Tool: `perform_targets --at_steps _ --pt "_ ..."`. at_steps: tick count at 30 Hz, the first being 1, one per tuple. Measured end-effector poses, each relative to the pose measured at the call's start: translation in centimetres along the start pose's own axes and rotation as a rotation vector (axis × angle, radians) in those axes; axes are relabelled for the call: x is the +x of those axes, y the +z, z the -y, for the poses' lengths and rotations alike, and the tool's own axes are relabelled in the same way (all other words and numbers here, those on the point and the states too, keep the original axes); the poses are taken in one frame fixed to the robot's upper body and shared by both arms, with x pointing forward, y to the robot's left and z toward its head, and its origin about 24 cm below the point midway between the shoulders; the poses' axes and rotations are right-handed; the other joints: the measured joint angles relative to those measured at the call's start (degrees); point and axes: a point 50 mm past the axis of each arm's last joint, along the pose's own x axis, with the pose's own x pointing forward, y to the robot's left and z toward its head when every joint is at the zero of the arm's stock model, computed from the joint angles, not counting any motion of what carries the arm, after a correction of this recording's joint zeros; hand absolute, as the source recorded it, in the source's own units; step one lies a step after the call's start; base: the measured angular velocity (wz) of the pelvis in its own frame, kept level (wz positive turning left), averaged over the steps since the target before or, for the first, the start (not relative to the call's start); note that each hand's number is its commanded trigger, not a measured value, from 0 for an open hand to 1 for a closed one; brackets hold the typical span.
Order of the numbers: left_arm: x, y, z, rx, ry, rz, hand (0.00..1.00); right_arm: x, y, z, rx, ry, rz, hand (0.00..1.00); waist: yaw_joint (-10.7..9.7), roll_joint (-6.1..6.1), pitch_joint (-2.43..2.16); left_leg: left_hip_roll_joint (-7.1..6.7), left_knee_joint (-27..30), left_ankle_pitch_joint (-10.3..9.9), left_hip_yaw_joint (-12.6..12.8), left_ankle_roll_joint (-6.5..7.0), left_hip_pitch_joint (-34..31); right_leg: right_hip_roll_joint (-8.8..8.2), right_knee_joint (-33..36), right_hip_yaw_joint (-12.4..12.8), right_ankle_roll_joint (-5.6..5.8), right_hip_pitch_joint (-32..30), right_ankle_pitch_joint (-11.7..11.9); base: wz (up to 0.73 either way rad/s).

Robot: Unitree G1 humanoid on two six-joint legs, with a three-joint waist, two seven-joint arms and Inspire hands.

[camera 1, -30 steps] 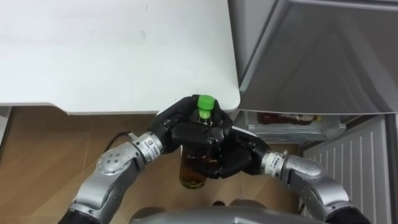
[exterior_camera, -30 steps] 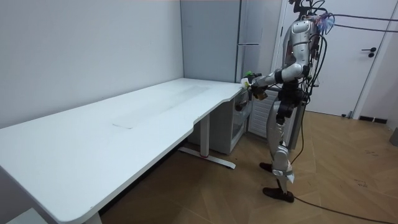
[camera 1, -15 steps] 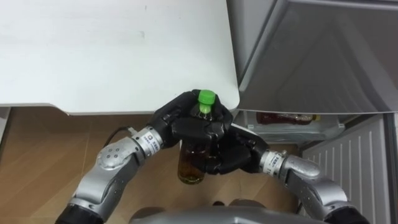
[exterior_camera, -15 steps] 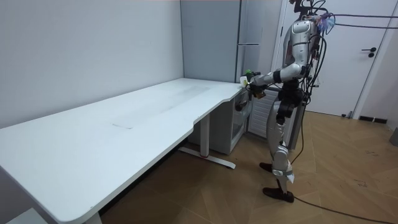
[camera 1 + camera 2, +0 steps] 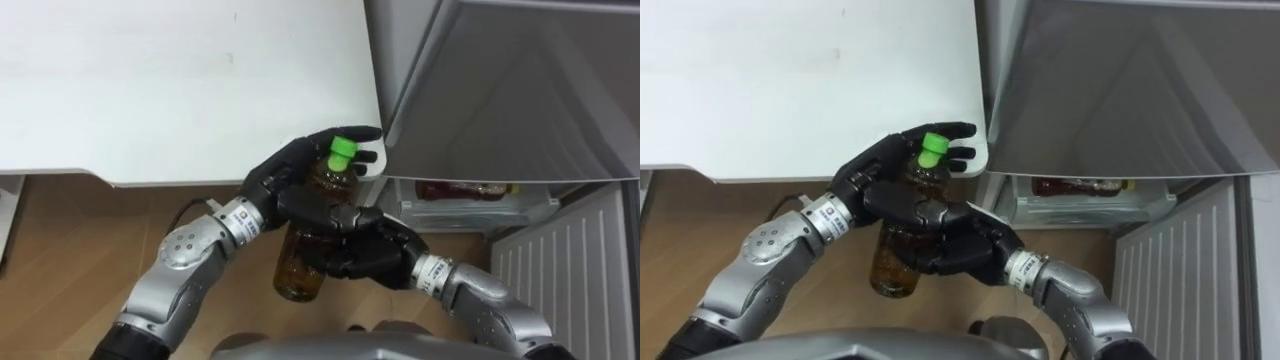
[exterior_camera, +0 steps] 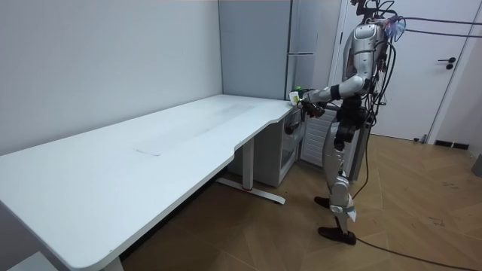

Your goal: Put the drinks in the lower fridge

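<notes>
An amber drink bottle [image 5: 298, 272] with a green cap [image 5: 341, 150] is held tilted in front of my chest, cap leaning right toward the fridge. My right hand [image 5: 352, 252] comes in from the lower right with its fingers curled round the bottle's middle. My left hand [image 5: 290, 170] lies behind the bottle's neck, fingers stretched out straight past the cap. In the right eye view the bottle [image 5: 895, 270] hangs below the table's corner. In the room view I stand at the desk's far end before the fridge, both hands [image 6: 307, 105] raised.
The white table [image 5: 180, 80] lies ahead on the left, its rounded corner just right of the cap. The lower fridge stands open on the right, with one dark red bottle lying inside. Its white door [image 5: 560, 270] swings out at the lower right. The grey upper door [image 5: 520, 90] is above.
My left hand's fingers have straightened off the bottle's top. The bottle has tilted, cap rising to the right, with my right hand wrapped further round it.
</notes>
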Motion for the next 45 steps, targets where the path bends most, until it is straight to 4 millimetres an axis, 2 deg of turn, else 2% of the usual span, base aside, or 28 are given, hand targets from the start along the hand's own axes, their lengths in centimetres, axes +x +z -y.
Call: perform_targets --at_steps 8,11,16,25,31,38,42,45 --pt "-0.2 0.1 -0.2 -0.009 -0.003 0.003 0.0 -0.4 -0.1 0.7 0.066 -0.053 0.032 1.0 -0.76 -0.23 -0.26 -0.02 -0.01 0.0 0.3 0.0 0.07 -0.06 0.24 0.17 -0.02 -0.06 0.03 -0.01" --pt "-0.3 0.1 -0.4 -0.001 0.0 0.001 0.0 -1.0 -0.4 1.5 0.13 -0.113 0.06 1.0 -1.69 -0.36 -0.37 -0.02 0.0 0.0 0.29 0.0 0.25 -0.03 0.22 0.18 -0.02 0.14 0.03 0.0" --pt "-0.4 0.2 -0.5 0.008 0.008 0.004 0.0 -1.8 -0.7 2.3 0.209 -0.198 0.098 1.0 -1.83 -0.45 -0.44 0.04 -0.09 0.0 0.52 0.0 0.7 0.04 0.19 0.28 -0.05 0.47 0.06 0.0" --pt "-0.5 3.0 -0.4 0.062 0.011 0.147 0.0 -3.9 -2.0 3.0 0.315 -0.305 0.161 1.0 -2.11 -0.37 -0.61 0.04 -0.08 0.0 1.49 0.0 1.07 -0.03 0.25 0.49 -0.04 0.53 0.06 -0.03" --pt "-0.6 3.5 -0.5 0.059 0.032 0.192 0.0 -5.1 -2.5 3.8 0.388 -0.411 0.241 1.0 -3.31 -0.49 -0.69 0.03 -0.08 0.0 1.52 0.0 1.16 0.0 0.22 0.52 -0.03 0.5 0.06 -0.01" --pt "-0.7 4.3 -0.4 0.087 0.054 0.236 0.0 -6.2 -4.1 4.3 0.43 -0.502 0.2 1.0 -3.2 -0.62 -0.71 0.07 -0.17 0.0 2.86 -0.01 1.93 0.2 0.17 1.45 -0.06 0.59 0.1 -0.09" --pt "-1.0 5.2 -0.6 0.103 0.111 0.28 0.0 -7.0 -4.9 4.5 0.471 -0.545 0.209 1.0 -3.17 -0.48 -0.71 0.07 -0.33 -0.01 2.83 -0.01 1.96 0.35 -0.11 1.95 0.08 0.78 0.23 0.0" --pt "-2.4 6.2 -1.6 0.114 0.227 0.334 0.0 -8.1 -5.8 4.6 0.519 -0.603 0.235 1.0 -3.05 -0.15 -0.86 0.13 -0.51 -0.01 2.84 -0.01 2.05 0.49 -0.09 2.04 0.08 0.71 0.24 -0.03"
